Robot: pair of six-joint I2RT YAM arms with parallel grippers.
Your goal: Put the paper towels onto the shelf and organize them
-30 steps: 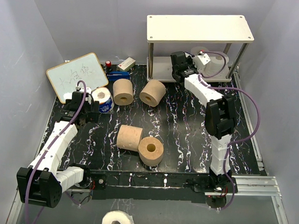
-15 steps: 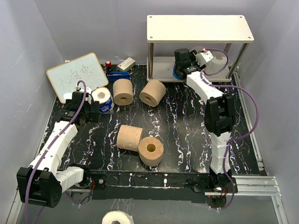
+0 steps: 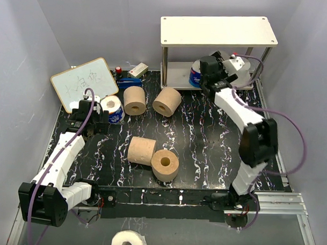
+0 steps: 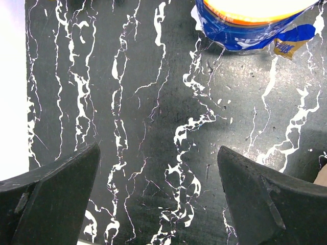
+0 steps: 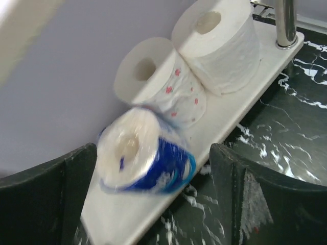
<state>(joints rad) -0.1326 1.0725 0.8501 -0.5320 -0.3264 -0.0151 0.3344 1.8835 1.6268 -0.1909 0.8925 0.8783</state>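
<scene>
The shelf (image 3: 219, 31) stands at the back right. My right gripper (image 3: 210, 73) hovers at its lower board (image 5: 240, 109), open. A blue-and-white wrapped paper towel (image 5: 145, 153) lies on that board between the spread fingers, blurred and free of both. Two white rolls (image 5: 163, 84) (image 5: 219, 43) lie beside it. Four tan rolls (image 3: 134, 100) (image 3: 167, 101) (image 3: 141, 150) (image 3: 165, 164) rest on the black mat. My left gripper (image 4: 158, 158) stays open low over the mat, just short of another blue-wrapped roll (image 4: 255, 25).
A framed whiteboard (image 3: 84, 83) leans at the back left, with small items (image 3: 130, 74) to the right of it. One white roll (image 3: 128, 242) lies off the table at the near edge. The shelf's metal leg (image 5: 285, 23) stands close to the far white roll.
My right gripper has opened and let go of the blue-wrapped roll, which now lies on the lower board. The right arm has swung right. The left arm has not moved.
</scene>
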